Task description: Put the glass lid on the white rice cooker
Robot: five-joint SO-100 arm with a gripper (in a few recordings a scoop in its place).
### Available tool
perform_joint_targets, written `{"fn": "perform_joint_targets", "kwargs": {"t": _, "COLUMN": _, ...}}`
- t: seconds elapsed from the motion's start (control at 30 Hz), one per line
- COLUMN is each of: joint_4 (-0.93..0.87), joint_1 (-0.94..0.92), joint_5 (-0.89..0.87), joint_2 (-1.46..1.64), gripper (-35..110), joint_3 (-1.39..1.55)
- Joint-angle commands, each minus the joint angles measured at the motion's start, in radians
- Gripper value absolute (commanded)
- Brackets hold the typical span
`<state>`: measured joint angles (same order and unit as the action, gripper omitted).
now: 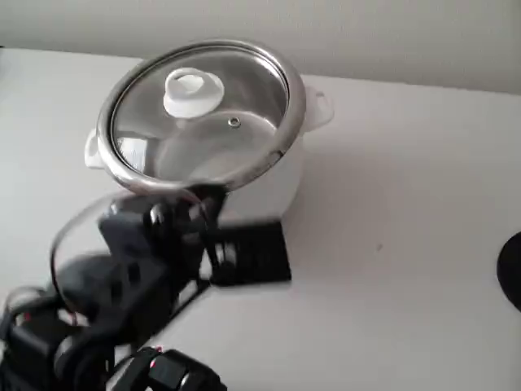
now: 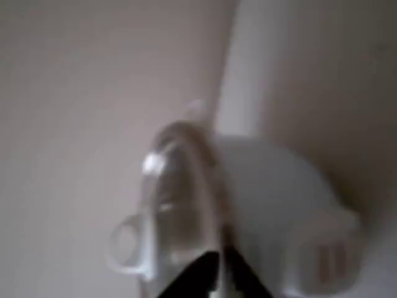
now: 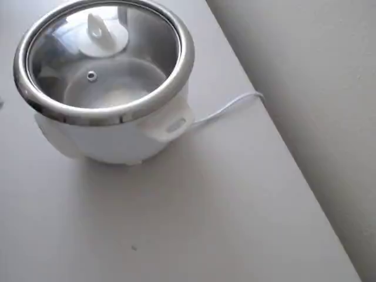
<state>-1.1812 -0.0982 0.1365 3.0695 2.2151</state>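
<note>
One white rice cooker (image 3: 117, 138) sits on the white table (image 3: 194, 223), and the glass lid (image 3: 106, 56) is over its mouth, metal rim ringing the top. In the overhead view the lid looks seated, or nearly so, with its white knob (image 3: 104, 36) toward the far side and the little steam vent (image 3: 91, 75) near centre; through the glass I can see the shiny inner pot, contents unclear. Switch to the fixed view and the lid (image 1: 203, 114) appears level, with the black gripper (image 1: 191, 204) out of view. The fingers are shut on nothing, not pinching the rim. The wrist view gives the lid (image 2: 177, 205) edge-on, dark fingertips (image 2: 205, 273) just below its rim, the cooker's white body (image 2: 279, 211) to the right, all very soft. The fixed view also picks up a side handle (image 3: 171, 124) and a white cord (image 3: 232, 108) trailing right toward the table edge. A pale wall (image 1: 326, 32) stands behind.
</note>
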Motion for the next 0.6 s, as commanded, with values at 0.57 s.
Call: {"fn": "perform_joint_targets", "kwargs": {"t": 0.57, "joint_4": -0.012, "joint_1": -0.158, "joint_5": 0.014, "joint_2": 0.216, "gripper": 0, "joint_3": 0.776}}
